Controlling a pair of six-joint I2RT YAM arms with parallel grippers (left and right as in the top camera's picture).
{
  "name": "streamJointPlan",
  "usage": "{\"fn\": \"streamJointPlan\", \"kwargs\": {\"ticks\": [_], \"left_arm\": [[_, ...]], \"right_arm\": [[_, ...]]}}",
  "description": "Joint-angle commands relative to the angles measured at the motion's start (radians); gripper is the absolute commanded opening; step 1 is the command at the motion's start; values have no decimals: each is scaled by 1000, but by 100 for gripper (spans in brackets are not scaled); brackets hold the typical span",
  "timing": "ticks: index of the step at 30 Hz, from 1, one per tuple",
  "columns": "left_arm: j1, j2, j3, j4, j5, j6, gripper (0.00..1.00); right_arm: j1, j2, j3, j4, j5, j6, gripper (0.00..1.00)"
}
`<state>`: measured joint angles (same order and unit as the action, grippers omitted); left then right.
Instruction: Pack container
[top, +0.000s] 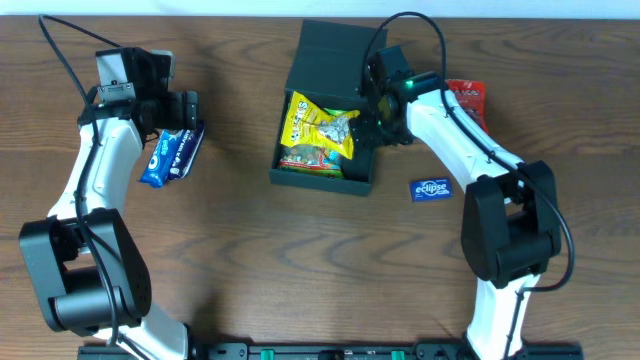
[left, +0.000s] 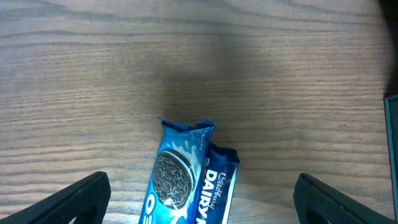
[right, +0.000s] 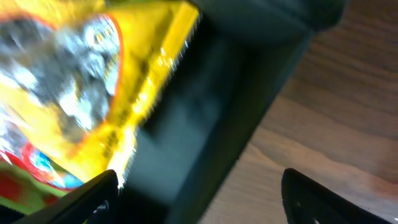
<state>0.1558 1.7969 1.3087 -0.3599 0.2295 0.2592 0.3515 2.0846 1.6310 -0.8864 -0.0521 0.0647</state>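
Wood-grain worktop (top: 300, 250) from edge to edge, brown, with open stretches between the two arms. At the far middle, container (top: 330, 45): dark teal, lid flap thrown back, mouth up, yellow snack bag (top: 322, 125) lying over a red-and-green packet (top: 305, 157) inside. Right hand (top: 378, 115) at that box's right wall, fingers apart, straddling the wall in the wrist view, no grip visible.

Over on the left, well apart from the box: left hand (top: 180, 115), fingers spread wide, hanging right above the blue Oreo packet (top: 172, 155). Key relation now: packet sitting between those fingers, long axis crosswise to the line from finger to finger, slightly tilted. Set up nicely for a squeeze across the narrow width. Looks like the left arm's pick, clearly the nearer one, then a carry rightward to the open box.

Right of the box, blue eclipse pack (top: 431, 188) and red packet (top: 465, 95), both nearer the right arm. Some room left inside, judging by dark interior beside the yellow bag.
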Motion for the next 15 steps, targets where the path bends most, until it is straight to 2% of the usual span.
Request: {"fn": "streamJointPlan", "kwargs": {"ticks": [1, 4, 8, 10, 15], "left_arm": [[0, -32, 25, -3, -3, 6, 95], [0, -32, 25, -6, -3, 6, 95], [0, -32, 25, -2, -3, 6, 95], [0, -32, 25, -2, -3, 6, 95], [0, -32, 25, -2, -3, 6, 95]], "right_arm": [[2, 10, -5, -25, 34, -62, 73], [2, 10, -5, -49, 38, -97, 58], [2, 10, -5, -49, 38, -168, 46], [2, 10, -5, -50, 45, -206, 43], [2, 10, -5, -50, 79, -268, 42]]}}
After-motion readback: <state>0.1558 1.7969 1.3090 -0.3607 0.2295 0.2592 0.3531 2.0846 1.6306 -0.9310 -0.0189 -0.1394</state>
